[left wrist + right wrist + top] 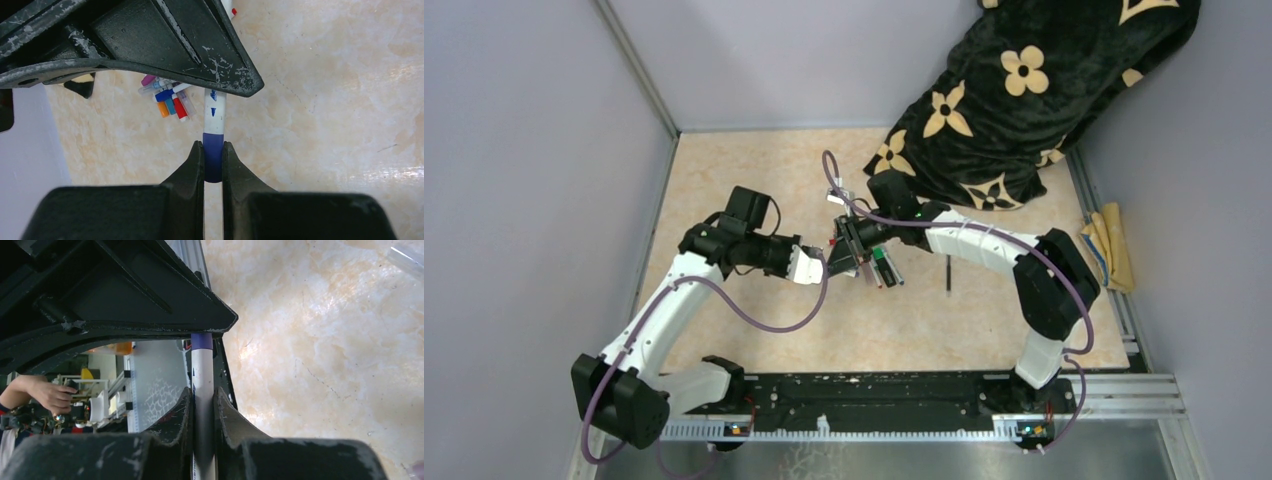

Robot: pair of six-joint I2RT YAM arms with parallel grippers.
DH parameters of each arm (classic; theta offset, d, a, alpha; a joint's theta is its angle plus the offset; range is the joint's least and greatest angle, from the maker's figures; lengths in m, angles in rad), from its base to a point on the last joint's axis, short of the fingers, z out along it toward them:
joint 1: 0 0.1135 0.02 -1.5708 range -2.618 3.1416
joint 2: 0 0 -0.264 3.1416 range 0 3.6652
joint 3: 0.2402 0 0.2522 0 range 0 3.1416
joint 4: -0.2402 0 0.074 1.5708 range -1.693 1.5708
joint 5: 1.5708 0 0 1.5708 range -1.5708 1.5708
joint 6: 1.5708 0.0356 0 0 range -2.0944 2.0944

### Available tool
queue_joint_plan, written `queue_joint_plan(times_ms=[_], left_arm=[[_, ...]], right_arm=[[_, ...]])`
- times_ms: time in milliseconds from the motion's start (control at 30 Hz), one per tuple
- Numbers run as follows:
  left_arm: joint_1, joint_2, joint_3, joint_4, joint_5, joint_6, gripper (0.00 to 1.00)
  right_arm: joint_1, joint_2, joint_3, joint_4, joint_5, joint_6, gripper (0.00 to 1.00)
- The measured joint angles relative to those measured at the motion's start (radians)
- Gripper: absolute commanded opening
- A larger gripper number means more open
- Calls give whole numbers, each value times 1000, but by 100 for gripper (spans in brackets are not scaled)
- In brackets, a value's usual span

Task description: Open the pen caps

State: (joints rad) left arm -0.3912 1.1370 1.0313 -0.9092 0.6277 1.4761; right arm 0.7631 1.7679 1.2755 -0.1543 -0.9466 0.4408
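table (744, 330): glossy beige marble-look slab | left gripper (213, 149): clenched on the glossy dark-blue cap (213, 162), mid-table | right gripper (203, 395): clamped round the smooth white pen (202, 367) | step: pull-off set up, cap looks seated | next: straight opposing tug along the barrel, firm grip | spare pens (167, 97): heap at 11 o'clock of cap

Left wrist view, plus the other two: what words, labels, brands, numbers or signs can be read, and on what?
White pen barrel: two small blue printed marks, one like a downward triangle; no letters legible.
Blue cap: plain, no print.
Pile of pens: too small to read.
Dark blanket: cream flower motifs only, no lettering.
Nothing quotable anywhere.
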Motion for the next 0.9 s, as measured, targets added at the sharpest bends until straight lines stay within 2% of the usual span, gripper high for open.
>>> queue_joint_plan(times_ms=[200, 367, 400, 533, 667, 767, 900], left_arm=[[-12, 1, -40, 66, -39, -10, 0], [-2, 40, -53, 121, 3, 6, 0], [10, 53, -52, 127, -21, 12, 0], [172, 113, -52, 151, -146, 40, 0], [207, 138, -55, 178, -199, 49, 0], [207, 141, -56, 195, -190, 15, 0], [207, 177, -87, 241, -148, -89, 0]], right_arm=[[-9, -27, -45, 13, 55, -21, 0], [-23, -80, -113, 40, 120, -55, 0], [-28, -95, -125, 18, 122, -64, 0], [-79, -185, -229, -106, 116, -90, 0], [-100, -212, -253, -174, 138, -114, 0], [-114, -244, -264, -193, 254, -113, 0], [-158, -311, -313, -177, 588, -58, 0]])
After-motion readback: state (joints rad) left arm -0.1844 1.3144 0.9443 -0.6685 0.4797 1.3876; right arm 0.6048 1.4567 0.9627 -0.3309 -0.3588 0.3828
